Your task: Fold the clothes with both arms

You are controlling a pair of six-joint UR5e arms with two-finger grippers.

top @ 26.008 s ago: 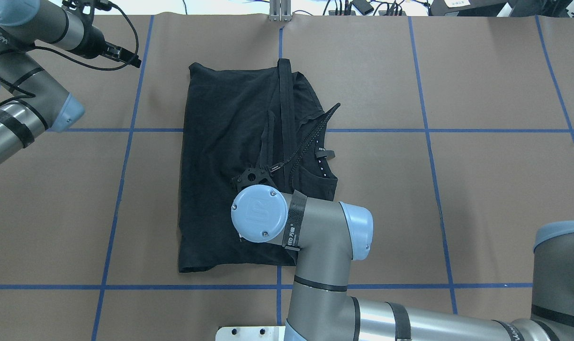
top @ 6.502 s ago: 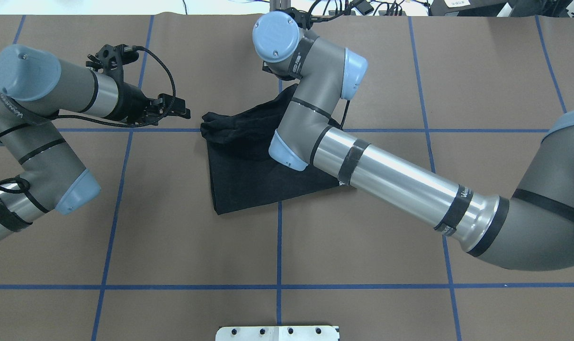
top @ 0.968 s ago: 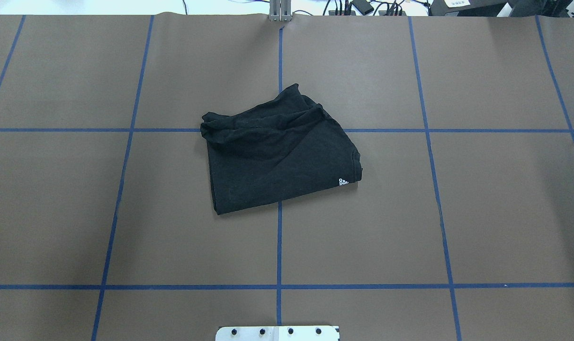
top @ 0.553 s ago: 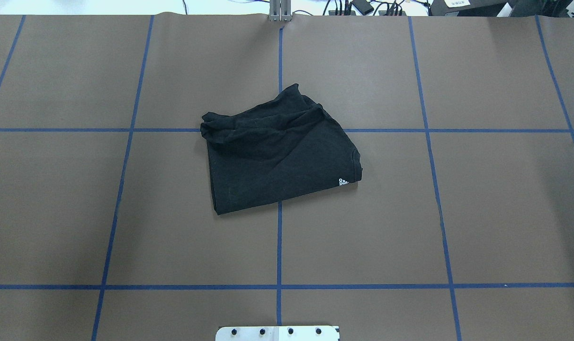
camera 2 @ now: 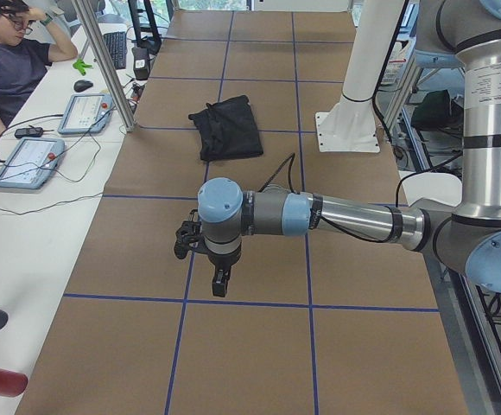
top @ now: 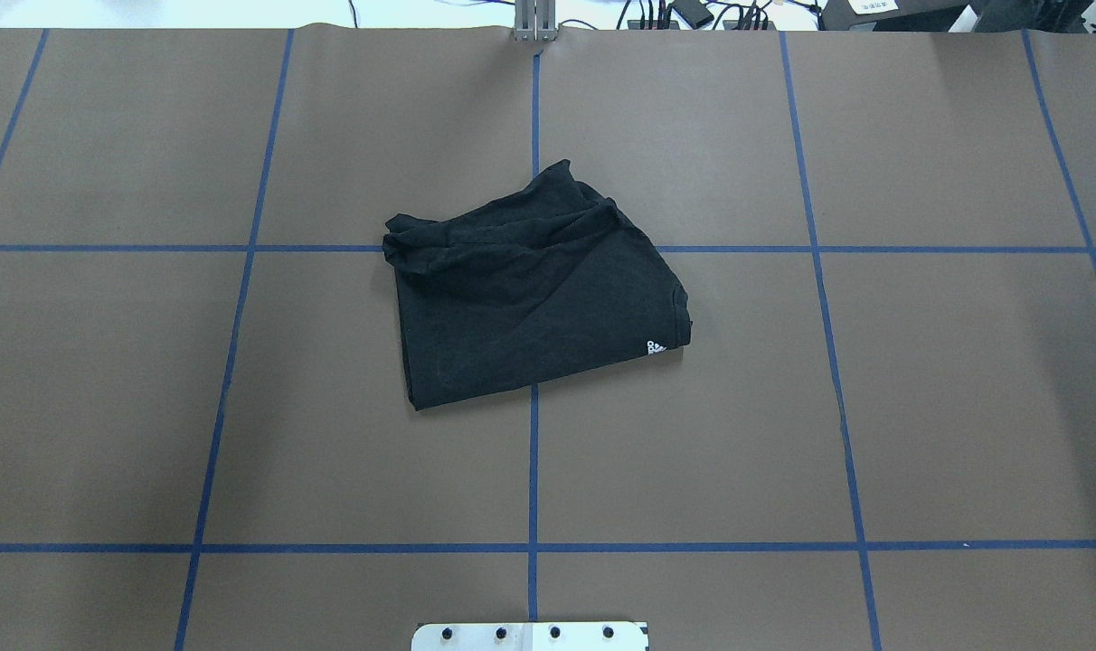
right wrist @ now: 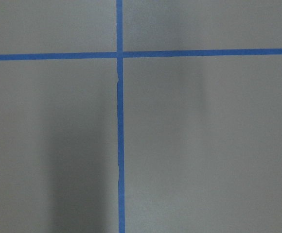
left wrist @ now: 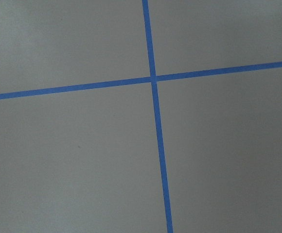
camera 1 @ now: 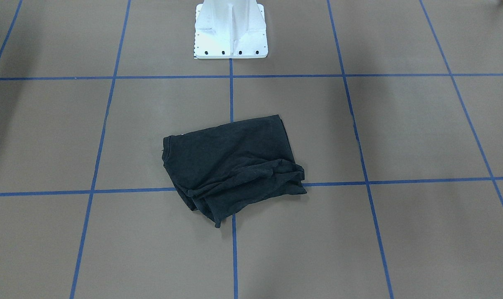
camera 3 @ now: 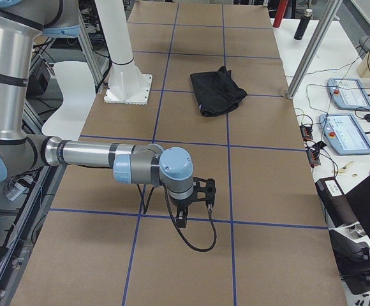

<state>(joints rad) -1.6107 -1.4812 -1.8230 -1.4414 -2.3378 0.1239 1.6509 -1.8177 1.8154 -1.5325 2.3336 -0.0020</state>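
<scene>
**While both arms hang out to the sides, a folded shirt lies alone before the pedestal**

Though it is folded into a rough, lopsided rectangle, the black fabric T-shirt is bunched and wrinkled along its edge farthest from the white bolted pedestal base. A small white triangle logo shows at a corner nearer the base. The shirt lies in front of the base, over a crossing of tape lines.

Off to one side of the base, the silver-grey tubular left arm reaches level over the table, and its black two-finger left gripper points down. The right arm mirrors it on the other side with the right gripper. Both are well apart from the shirt, and I cannot tell how far either claw is open.

Brown paper with a grid of blue tape lines covers the table. A seated person is at a white side bench with control tablets.
</scene>
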